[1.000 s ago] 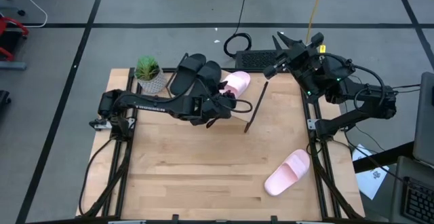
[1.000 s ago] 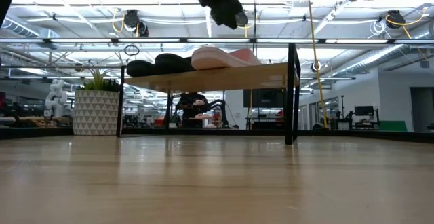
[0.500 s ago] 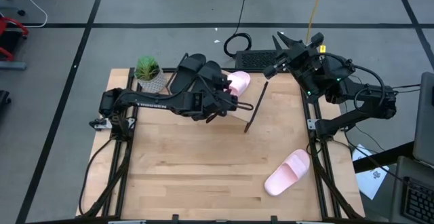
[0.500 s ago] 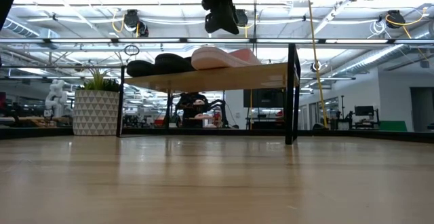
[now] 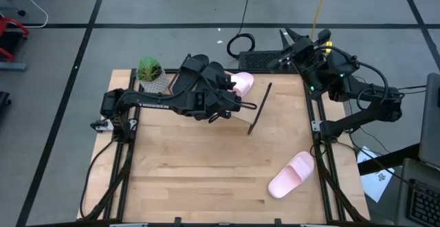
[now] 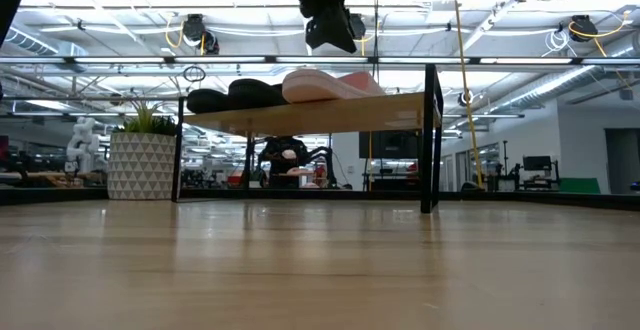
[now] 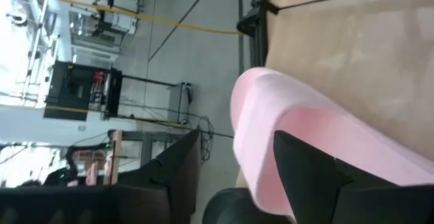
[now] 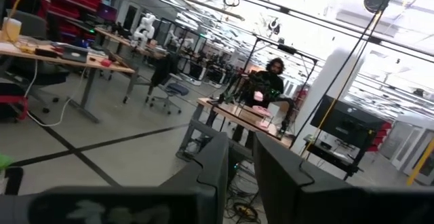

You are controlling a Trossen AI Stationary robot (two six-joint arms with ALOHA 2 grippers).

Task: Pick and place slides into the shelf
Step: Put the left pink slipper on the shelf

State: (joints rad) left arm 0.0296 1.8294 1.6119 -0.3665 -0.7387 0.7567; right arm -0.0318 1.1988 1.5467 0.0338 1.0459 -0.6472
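Already three slides lie on the shelf [image 5: 242, 120]: the two black slides [image 5: 199, 72] at its left part and one pink slide [image 5: 240, 83] beside them. The left gripper [image 5: 227, 102] hangs just above that pink slide, and in the left wrist view its fingers [image 7: 308, 166] stand spread on both sides of the pink strap, not pressing it. The second pink slide [image 5: 291, 174] lies on the table [image 5: 179, 179], near the right front corner, well apart from the shelf. The right gripper [image 5: 297, 45] waits high beyond the table's far right edge with its fingers a little apart, holding nothing.

I think the risk is when the left arm pulls away. If a finger catches the strap, the slide may be dragged down the slanted board. It could also push the black slide next to it.
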